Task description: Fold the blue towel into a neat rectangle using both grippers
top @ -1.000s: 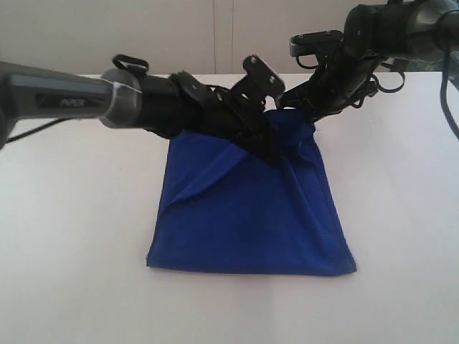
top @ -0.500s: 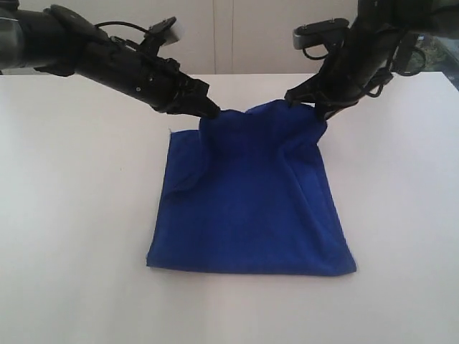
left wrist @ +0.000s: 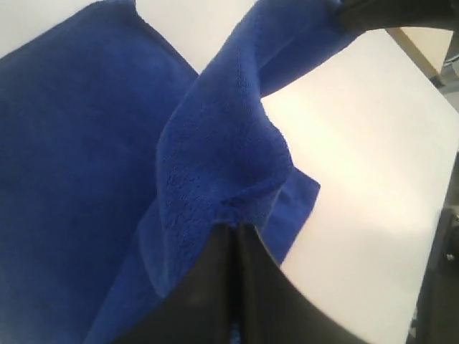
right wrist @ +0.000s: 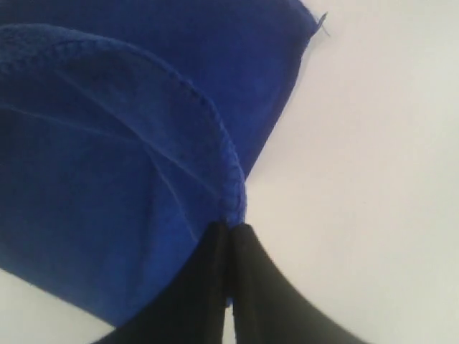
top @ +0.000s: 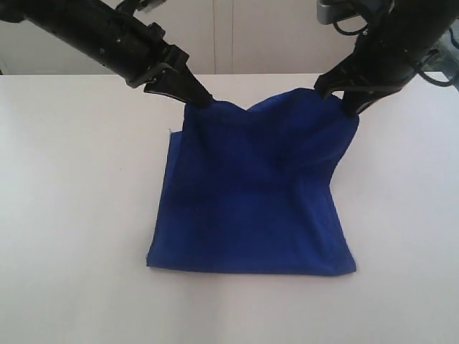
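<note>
- The towel [top: 251, 208] sits mid-table [top: 72, 215]. Its near half lies flat on the table, and its far edge hangs in the air above the table.
- A second ago that far edge was bunched low with the two arms crowded together over it. Since then the arms have drawn apart and risen, and the edge is now strung between them with a shallow dip in the middle.
- The left gripper [top: 201, 100] pinches one far corner. In its wrist view the fingers are closed tight with cloth gathered at the tips.
- The right gripper [top: 337, 97] pinches the other far corner the same way, its fingers pressed together on the hem.
- I judge the lifted layer is now spread enough to be carried over the flat half. Both corners need to travel level, or the fold will skew.
- A lower layer peeks out on the left gripper's side, with a thread tag [top: 170, 131] at its corner resting on the table.
- There are no containers on the table, only the cloth and the arms.
</note>
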You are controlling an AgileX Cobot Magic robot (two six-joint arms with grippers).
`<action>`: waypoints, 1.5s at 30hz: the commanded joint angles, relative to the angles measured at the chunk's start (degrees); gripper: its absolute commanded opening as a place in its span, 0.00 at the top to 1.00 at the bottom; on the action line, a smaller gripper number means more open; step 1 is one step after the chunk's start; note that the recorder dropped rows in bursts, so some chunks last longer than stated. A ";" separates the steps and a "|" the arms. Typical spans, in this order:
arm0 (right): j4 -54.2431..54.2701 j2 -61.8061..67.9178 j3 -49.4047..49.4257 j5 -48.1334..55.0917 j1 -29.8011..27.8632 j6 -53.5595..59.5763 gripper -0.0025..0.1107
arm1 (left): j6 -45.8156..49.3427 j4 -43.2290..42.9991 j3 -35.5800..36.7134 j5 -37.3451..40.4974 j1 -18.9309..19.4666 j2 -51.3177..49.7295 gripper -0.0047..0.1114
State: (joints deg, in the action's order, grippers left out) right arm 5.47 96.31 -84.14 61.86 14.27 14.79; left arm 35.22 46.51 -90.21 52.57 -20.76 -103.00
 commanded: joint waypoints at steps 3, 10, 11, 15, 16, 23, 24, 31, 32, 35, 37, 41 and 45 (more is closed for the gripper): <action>1.77 -11.34 7.75 2.44 1.66 1.92 0.98 | -2.68 -1.36 6.45 4.94 -1.79 10.19 0.96; 4.17 -27.23 14.32 7.33 5.41 3.47 0.98 | -5.93 -0.42 16.30 6.01 -6.45 25.09 0.96; 4.31 -28.87 14.82 7.83 6.03 3.47 0.98 | -6.82 -0.42 17.30 5.90 -7.41 26.63 0.96; 6.27 -38.56 15.65 8.11 8.60 3.60 0.98 | -12.52 -0.42 22.15 5.89 -11.13 36.60 0.96; 6.89 -39.60 16.01 8.11 8.68 3.60 0.98 | -13.04 -0.42 23.09 5.89 -11.42 37.66 0.96; 9.28 -41.49 23.44 8.11 8.68 4.59 0.98 | -15.77 0.95 30.22 3.58 -11.42 40.91 0.96; 9.28 -41.49 23.60 8.11 8.68 4.72 0.98 | -15.77 0.95 30.22 3.16 -11.42 40.91 0.96; 6.30 -41.49 23.60 -4.42 8.68 5.16 0.98 | -12.38 0.81 30.22 -9.76 -11.42 40.91 0.96; 5.88 -41.49 23.60 -5.51 8.68 5.16 0.98 | -12.38 0.34 30.22 -10.62 -11.42 40.91 0.96; 2.99 -40.72 23.60 -8.26 8.68 4.22 0.98 | -13.88 -3.37 30.22 -13.34 -11.42 40.54 0.96; 0.83 -39.62 23.60 -8.27 8.68 3.65 0.98 | -15.30 -4.67 30.22 -14.09 -11.42 39.97 0.96; -0.05 -34.75 23.60 -9.95 8.68 2.74 0.98 | -15.55 -7.36 31.05 -17.45 -11.31 37.93 0.96; -0.13 -28.01 23.60 -16.96 8.68 2.74 0.98 | -15.82 -11.06 31.74 -22.77 -11.31 34.86 0.96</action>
State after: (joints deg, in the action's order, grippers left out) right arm 5.72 66.27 -60.73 47.90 22.85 17.99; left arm 19.85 36.17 -59.01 31.65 -31.88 -67.29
